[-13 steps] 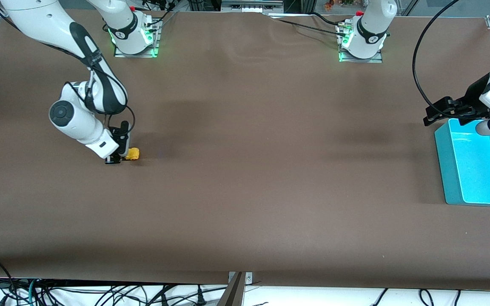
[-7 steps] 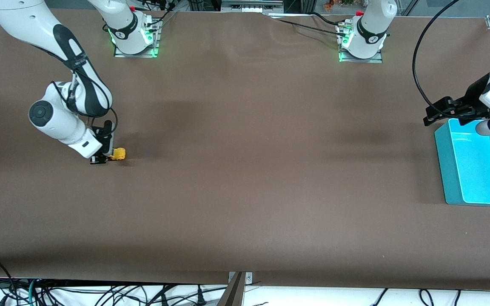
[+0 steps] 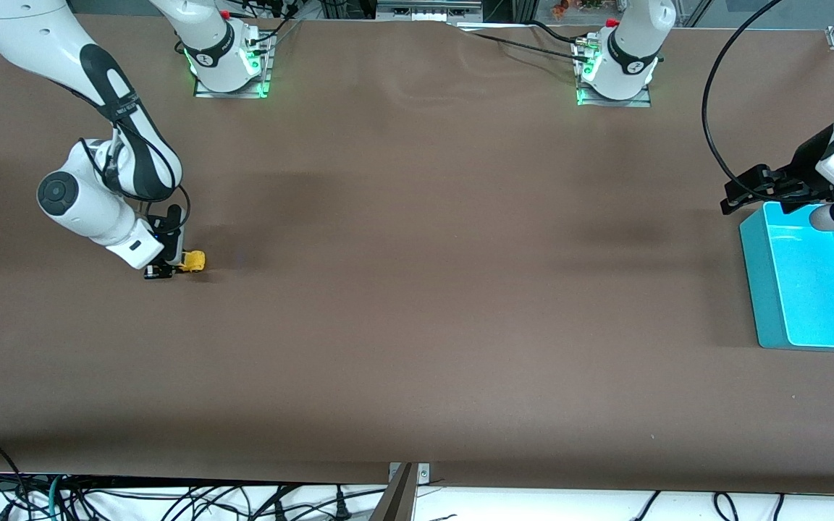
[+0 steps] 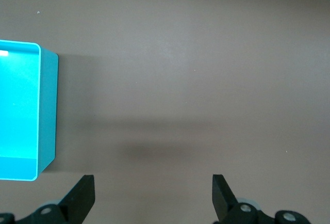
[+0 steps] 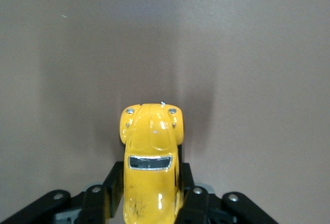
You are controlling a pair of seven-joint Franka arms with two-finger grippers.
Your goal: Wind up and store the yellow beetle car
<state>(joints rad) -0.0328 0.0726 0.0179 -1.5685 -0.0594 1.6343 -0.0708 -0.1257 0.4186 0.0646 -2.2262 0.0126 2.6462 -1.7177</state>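
Observation:
The yellow beetle car [image 3: 194,260] stands on the brown table toward the right arm's end. My right gripper [image 3: 175,267] is low at the table, and its black fingers [image 5: 114,180] press against both sides of the car's [image 5: 150,146] rear half, shut on it. The car's rounded nose points away from the gripper, and its wheels are hidden under the body. My left gripper [image 3: 739,197] waits over the table beside the teal bin [image 3: 757,282], at the left arm's end. Its fingers [image 4: 85,195] stand wide open with nothing between them.
The teal bin's wall [image 4: 47,110] shows in the left wrist view, and what I see of its inside holds nothing. Both arm bases [image 3: 229,65] stand along the table's edge farthest from the front camera. Cables hang below the nearest edge.
My right gripper has dragged the yellow beetle car backward along the table, toward the right arm's end. The left arm has not moved.

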